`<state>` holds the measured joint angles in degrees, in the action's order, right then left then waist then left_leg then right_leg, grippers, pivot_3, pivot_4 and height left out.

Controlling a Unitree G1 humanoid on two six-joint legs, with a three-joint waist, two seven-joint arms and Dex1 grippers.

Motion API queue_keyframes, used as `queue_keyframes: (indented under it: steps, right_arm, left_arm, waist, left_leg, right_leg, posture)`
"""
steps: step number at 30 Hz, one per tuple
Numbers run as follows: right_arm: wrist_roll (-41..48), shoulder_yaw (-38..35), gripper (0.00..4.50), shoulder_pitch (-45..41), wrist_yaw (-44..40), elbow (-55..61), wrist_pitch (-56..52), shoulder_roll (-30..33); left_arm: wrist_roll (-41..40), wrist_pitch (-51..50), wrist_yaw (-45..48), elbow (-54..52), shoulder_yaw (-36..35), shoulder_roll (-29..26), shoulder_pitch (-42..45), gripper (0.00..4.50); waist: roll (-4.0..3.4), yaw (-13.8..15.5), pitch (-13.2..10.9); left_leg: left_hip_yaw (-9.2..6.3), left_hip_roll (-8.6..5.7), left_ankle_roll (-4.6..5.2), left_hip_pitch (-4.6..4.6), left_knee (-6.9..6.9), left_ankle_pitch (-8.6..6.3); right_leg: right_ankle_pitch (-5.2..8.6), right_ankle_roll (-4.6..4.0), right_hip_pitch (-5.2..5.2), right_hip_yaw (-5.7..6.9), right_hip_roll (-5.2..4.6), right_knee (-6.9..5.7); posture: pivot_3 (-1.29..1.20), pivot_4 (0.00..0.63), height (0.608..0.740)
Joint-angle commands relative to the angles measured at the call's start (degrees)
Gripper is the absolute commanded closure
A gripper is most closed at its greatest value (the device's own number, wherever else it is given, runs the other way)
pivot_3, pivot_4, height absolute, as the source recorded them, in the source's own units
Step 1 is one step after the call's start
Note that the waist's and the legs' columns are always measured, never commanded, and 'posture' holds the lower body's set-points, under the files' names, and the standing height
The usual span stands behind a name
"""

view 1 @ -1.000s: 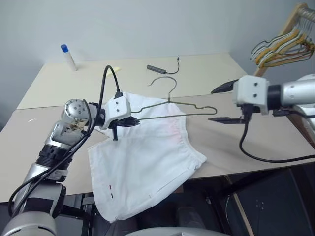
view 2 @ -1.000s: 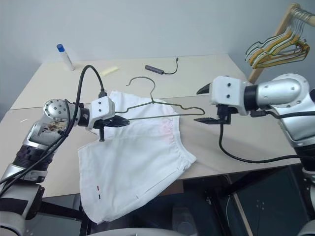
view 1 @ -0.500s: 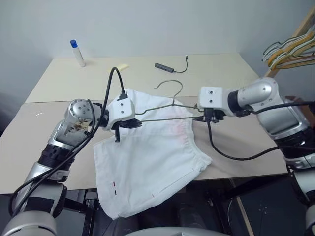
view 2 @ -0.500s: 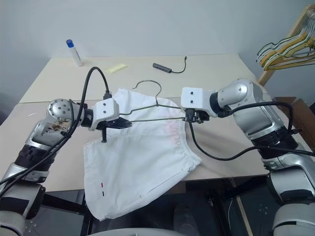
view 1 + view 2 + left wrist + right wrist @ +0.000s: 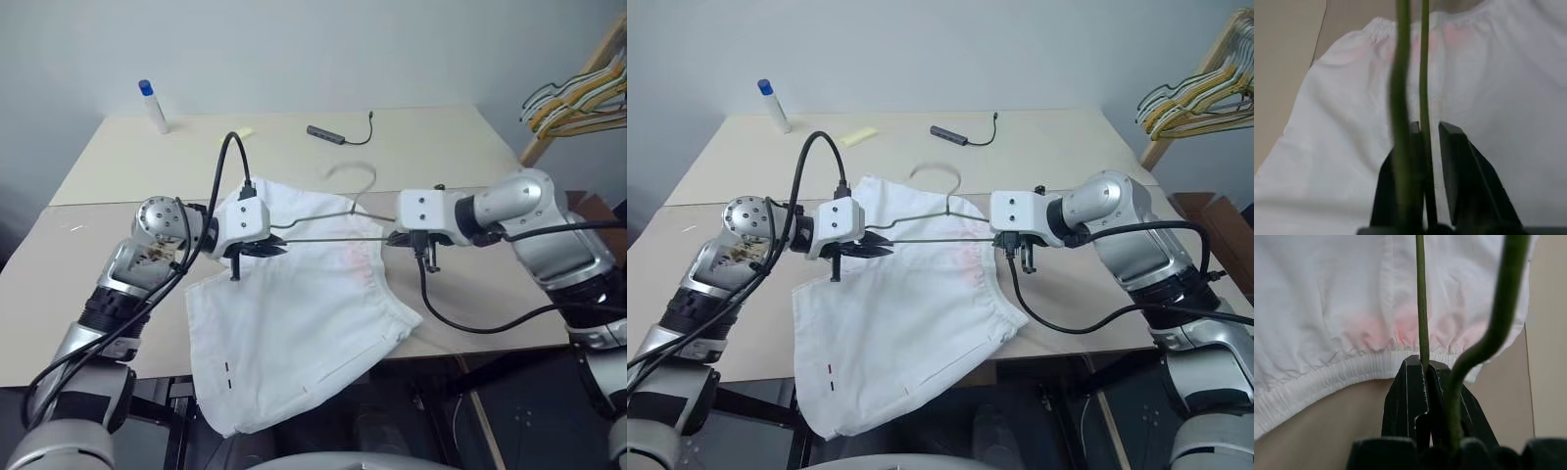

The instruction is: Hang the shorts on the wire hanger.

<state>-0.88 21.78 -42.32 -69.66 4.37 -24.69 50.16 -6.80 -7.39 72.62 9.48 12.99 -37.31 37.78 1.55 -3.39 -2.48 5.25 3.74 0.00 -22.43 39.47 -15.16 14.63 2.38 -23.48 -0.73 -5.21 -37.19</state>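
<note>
we hold the wire hanger (image 5: 931, 227) between our two arms, lifted just above the shorts (image 5: 901, 313) that lie spread on the beige desk (image 5: 1048, 147). our right claw (image 5: 1017, 243) is pressed together on the hanger's lower bar at its right-hand end; the right wrist view shows the black fingers (image 5: 1410, 396) clamped on the thin wire, with the pink-tinted elastic waistband beyond them. our left claw (image 5: 872, 249) sits at the hanger's left-hand end, its fingers (image 5: 1454, 166) slightly parted, with the wire running between them; we cannot tell whether they truly grip it. the hanger's hook (image 5: 936, 176) points away from us, toward the far side of the desk. the shorts lie with their waistband to our right, and one leg hangs over the near edge, small dark stitch marks near its hem. at the back of the desk stand a blue-capped white bottle (image 5: 774, 105), a yellow slip (image 5: 853, 137) and a dark cable with adapter (image 5: 960, 134). a bunch of coloured hangers (image 5: 1195, 98) hangs on a wooden rack to the right.
</note>
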Motion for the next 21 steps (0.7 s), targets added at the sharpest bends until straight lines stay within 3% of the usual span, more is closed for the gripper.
queue_keyframes:
  steps: [1,5,10,16,21]
  right_arm:
    - [2.0,-6.2,4.5,3.4,0.7,3.9,-3.3,3.1]
    - [4.4,-13.1,4.5,12.4,2.5,6.8,-8.8,7.1]
    - [6.6,-22.9,4.5,24.3,6.7,9.0,-15.7,9.9]
    - [20.6,-38.4,4.5,35.9,7.4,10.9,-40.5,5.2]
    - [27.1,-40.4,4.5,39.6,8.3,6.4,-52.6,3.1]
  left_arm:
    - [-2.7,2.0,-0.3,2.8,-4.3,-0.2,2.4,2.59]
    - [-4.9,0.6,-2.2,6.4,-8.6,-0.7,2.9,1.47]
    - [-10.8,-6.2,-2.1,2.7,-13.2,-1.4,0.3,0.01]
    - [-23.0,-15.6,3.5,-9.5,-17.5,-4.0,-6.8,0.01]
    - [-24.8,-16.1,3.1,-14.4,-17.6,-4.7,-10.0,0.01]
  waist:
    - [0.0,0.1,0.0]
    - [0.0,0.3,0.0]
    - [0.0,0.7,0.0]
    - [0.0,0.6,0.0]
    - [-0.01,0.7,0.1]
  left_leg:
    - [0.0,0.01,0.01,0.0,0.04,0.0]
    - [-0.03,0.01,0.08,0.0,0.19,-0.05]
    - [-0.04,0.02,0.12,0.03,0.28,-0.07]
    - [-0.06,0.07,0.12,0.14,0.28,-0.08]
    - [-0.1,0.06,0.14,0.23,0.27,-0.09]
  right_leg:
    - [0.0,0.0,0.0,0.0,0.0,0.0]
    - [0.0,0.01,0.1,0.03,0.0,-0.01]
    - [-0.01,0.03,0.2,0.05,-0.01,0.0]
    - [-0.01,0.03,0.3,0.04,0.03,0.0]
    - [-0.02,0.02,0.43,0.05,0.03,0.04]
  posture:
    - [-0.05,0.0,0.74]
    - [-0.06,0.0,0.74]
    - [-0.06,0.0,0.74]
    - [-0.06,0.0,0.74]
    - [-0.06,0.0,0.74]
